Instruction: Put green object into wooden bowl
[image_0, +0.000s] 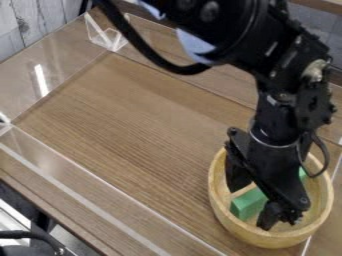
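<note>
The wooden bowl (251, 235) sits at the front right of the table, light tan with a thick rim. Inside it lies the green object (247, 206), a small bright green block resting on the bowl's floor near the left wall. My gripper (270, 198) points straight down into the bowl, right above and beside the block. Its dark fingers stand spread apart and open, with the block low between them and partly hidden by the right one. The black arm covers the bowl's far side.
A low clear plastic wall (54, 165) fences the wood-grain tabletop (120, 110). A small clear stand (107, 35) sits at the back left corner. The bowl lies close to the right wall.
</note>
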